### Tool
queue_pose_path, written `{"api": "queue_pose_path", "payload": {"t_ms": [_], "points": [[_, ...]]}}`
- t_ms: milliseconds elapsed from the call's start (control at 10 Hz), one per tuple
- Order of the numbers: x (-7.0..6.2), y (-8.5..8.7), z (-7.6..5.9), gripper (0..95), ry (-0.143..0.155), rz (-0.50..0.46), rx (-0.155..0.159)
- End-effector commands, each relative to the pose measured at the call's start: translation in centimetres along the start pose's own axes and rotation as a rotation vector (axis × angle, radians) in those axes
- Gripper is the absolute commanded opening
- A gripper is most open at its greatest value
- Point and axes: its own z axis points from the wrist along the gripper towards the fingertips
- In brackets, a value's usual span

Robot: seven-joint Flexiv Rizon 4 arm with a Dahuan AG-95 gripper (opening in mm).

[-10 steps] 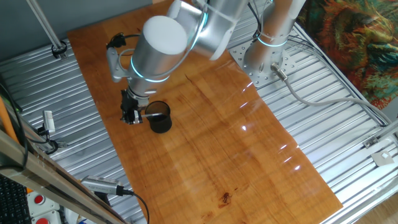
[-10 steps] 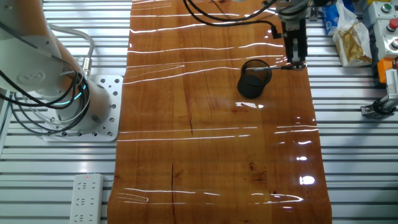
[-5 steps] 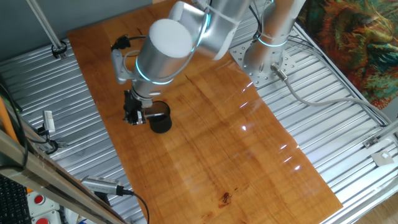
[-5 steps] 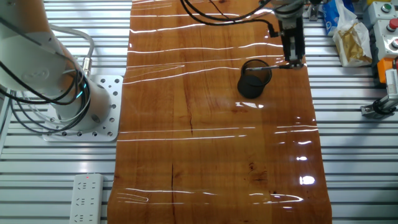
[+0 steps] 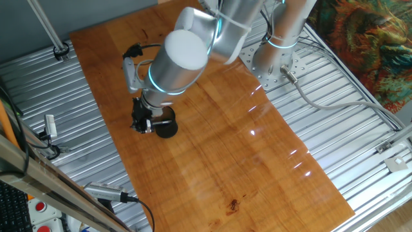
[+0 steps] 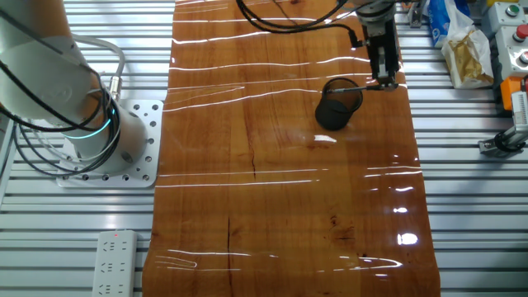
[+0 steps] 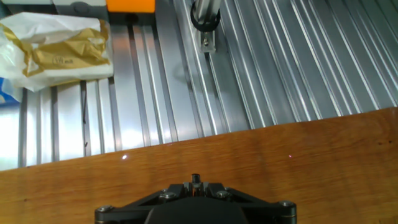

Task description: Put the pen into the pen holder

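The pen holder point(image 5: 167, 125) is a small dark cup on the wooden board, also seen in the other fixed view point(image 6: 337, 104). My gripper point(image 5: 142, 124) hangs just beside it, at its rim on the board's edge side point(image 6: 385, 80). It is shut on the pen point(image 6: 371, 86), a thin dark stick held level that reaches over the cup's rim. In the hand view the fingers point(image 7: 180, 188) are closed together with the pen's end point(image 7: 196, 179) poking out between them, over the board near its edge.
The wooden board point(image 5: 212, 129) lies on a ribbed metal table point(image 6: 462, 165). A crumpled white and gold bag point(image 7: 59, 46) and an orange block point(image 7: 130, 5) lie beyond the board's edge. A silver tool with a black cable point(image 5: 106, 193) lies off the board.
The arm has swung a little, and the gripper with the pen has shifted slightly toward the cup. The cup has not moved.
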Motion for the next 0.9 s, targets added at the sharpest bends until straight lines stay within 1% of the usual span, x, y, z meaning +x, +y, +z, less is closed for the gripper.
{"api": "queue_pose_path", "payload": {"t_ms": [100, 700, 900], "points": [[0.06, -0.05, -0.29, 0.0, -0.006, -0.001, 0.004], [0.2, -0.13, -0.18, 0.0, -0.012, 0.013, 0.0], [0.23, -0.15, -0.17, 0.0, -0.019, 0.022, -0.006]]}}
